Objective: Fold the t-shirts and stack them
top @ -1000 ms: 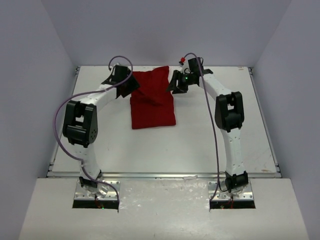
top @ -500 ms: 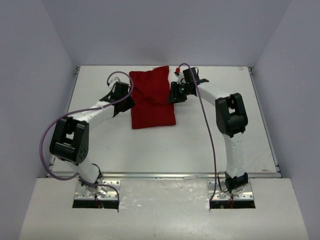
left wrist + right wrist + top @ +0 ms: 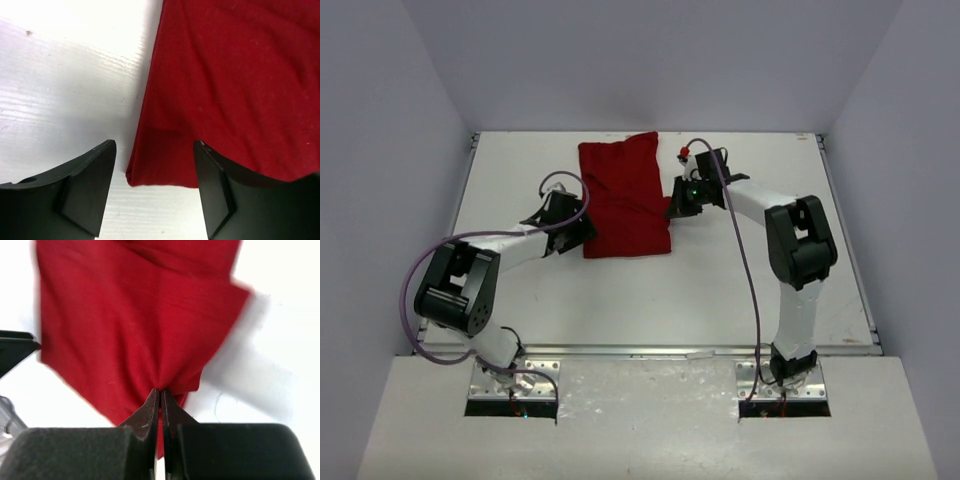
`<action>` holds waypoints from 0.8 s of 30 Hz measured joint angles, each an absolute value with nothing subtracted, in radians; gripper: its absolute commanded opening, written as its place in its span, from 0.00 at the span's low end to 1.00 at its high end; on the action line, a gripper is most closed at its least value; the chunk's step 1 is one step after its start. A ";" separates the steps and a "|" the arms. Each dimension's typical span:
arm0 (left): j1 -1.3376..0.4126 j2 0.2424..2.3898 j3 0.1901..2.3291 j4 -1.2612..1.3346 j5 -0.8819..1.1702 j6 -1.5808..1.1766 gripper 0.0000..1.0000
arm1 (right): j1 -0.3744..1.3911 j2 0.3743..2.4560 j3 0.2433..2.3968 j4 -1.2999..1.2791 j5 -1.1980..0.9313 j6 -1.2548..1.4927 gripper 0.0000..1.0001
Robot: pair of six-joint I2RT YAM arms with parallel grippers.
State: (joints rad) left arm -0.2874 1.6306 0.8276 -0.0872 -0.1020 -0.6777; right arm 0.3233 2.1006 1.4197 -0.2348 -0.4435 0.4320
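- A deep-red t-shirt (image 3: pixel 623 195) lies folded into a tall, roughly rectangular pad on the far half of the table, near the middle, with its far edge close to the table's back rim.
- The cloth is soft, plain and unprinted. Shallow creases run across it, and its left edge (image 3: pixel 235 85) lies as a rounded fold against the tabletop.
- The right gripper (image 3: pixel 678 200) meets the shirt's right edge. In the right wrist view its black fingers are pressed together on the cloth (image 3: pixel 135 325), which gathers into radiating puckers at the gripper's tips (image 3: pixel 160 390).
- The left gripper (image 3: pixel 575 228) sits at the shirt's near left corner. In the left wrist view its jaws are spread (image 3: pixel 154 143) and the corner lies in the gap between the two dark, wedge-shaped fingers (image 3: pixel 87 180). Whether they touch the cloth cannot be told.
- Both arms are white with black joints and reach in from either side, so the shirt lies between them.
- A purple cable (image 3: pixel 420 270) loops wide off the left arm, and another (image 3: pixel 745 260) trails down along the right arm.
- A small red part (image 3: pixel 686 153) shows on the right wrist.
- The table (image 3: pixel 720 280) is white and glossy, with faint grain and a few specks up close.
- Metal mounting plates (image 3: pixel 510 385) hold the arm bases at the near edge.
- Plain pale grey-lilac walls (image 3: pixel 650 60) enclose the table on three sides.
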 measured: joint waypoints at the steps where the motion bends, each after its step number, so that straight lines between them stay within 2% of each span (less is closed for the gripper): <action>1: -0.291 1.613 0.829 -0.099 -0.111 -0.677 0.65 | 0.323 2.064 1.389 -0.219 -0.444 0.440 0.17; 2: -0.297 1.587 0.830 -0.118 -0.128 -0.675 0.67 | 0.324 2.012 1.345 -0.195 -0.444 0.450 0.27; 3: -0.304 1.563 0.830 -0.134 -0.139 -0.673 0.67 | 0.327 1.965 1.309 -0.178 -0.440 0.460 0.33; 6: -0.325 1.484 0.834 -0.173 -0.157 -0.669 0.64 | 0.338 1.831 1.215 -0.128 -0.421 0.476 0.37; 8: -0.337 1.442 0.836 -0.169 -0.144 -0.662 0.57 | 0.350 1.784 1.188 -0.089 -0.434 0.492 0.31; 10: -0.341 1.427 0.833 -0.136 -0.096 -0.657 0.55 | 0.356 1.782 1.188 -0.065 -0.449 0.500 0.21; 12: -0.344 1.430 0.832 -0.094 -0.045 -0.659 0.55 | 0.363 1.818 1.211 -0.065 -0.455 0.502 0.22; 14: -0.348 1.441 0.832 -0.067 -0.012 -0.664 0.58 | 0.364 1.897 1.280 -0.101 -0.451 0.496 0.44; 15: -0.350 1.446 0.830 -0.056 0.001 -0.668 0.61 | 0.364 1.940 1.318 -0.120 -0.435 0.492 0.52; 16: -0.353 1.450 0.827 -0.045 0.012 -0.673 0.70 | 0.363 1.988 1.355 -0.138 -0.413 0.486 0.58; 19: -0.356 1.462 0.825 -0.037 0.020 -0.688 0.82 | 0.358 2.090 1.456 -0.226 -0.346 0.476 0.62; 24: -0.357 1.501 0.825 -0.044 0.020 -0.689 0.83 | 0.342 2.254 1.700 -0.372 -0.254 0.471 0.60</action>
